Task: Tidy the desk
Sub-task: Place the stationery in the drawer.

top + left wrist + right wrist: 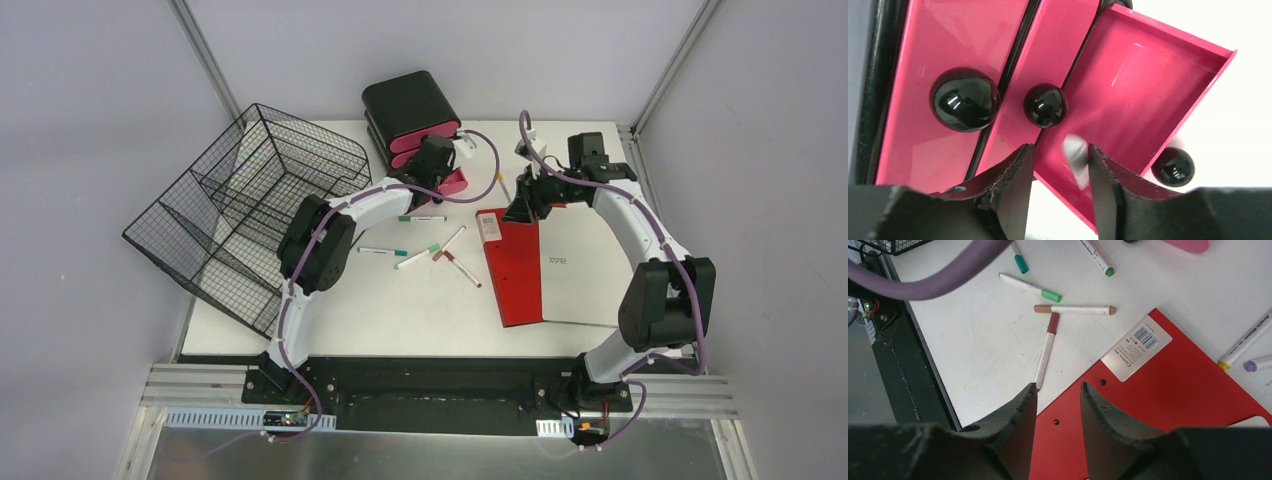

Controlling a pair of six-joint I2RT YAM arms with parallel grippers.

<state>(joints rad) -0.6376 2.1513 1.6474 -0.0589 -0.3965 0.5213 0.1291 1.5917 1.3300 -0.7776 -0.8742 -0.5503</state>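
The white desk (400,310) carries several loose markers (422,218) in its middle and a red-and-white notebook (545,265) on the right. At the back stands a black drawer unit (408,110) with pink fronts and black knobs (965,99). Its lowest drawer (1133,95) is pulled out. My left gripper (1060,148) hangs open over that drawer (437,165), and a blurred white object (1075,152) shows beside its right finger. My right gripper (1058,386) is open and empty above the notebook's red cover (1168,390), near its far corner (522,208).
A black wire basket (250,210) lies tilted over the desk's left edge. Brown-capped markers (1075,310) and green ones (1030,287) lie just left of the notebook. A yellow-tipped marker (1245,340) and a purple one (1258,362) lie beyond its far edge.
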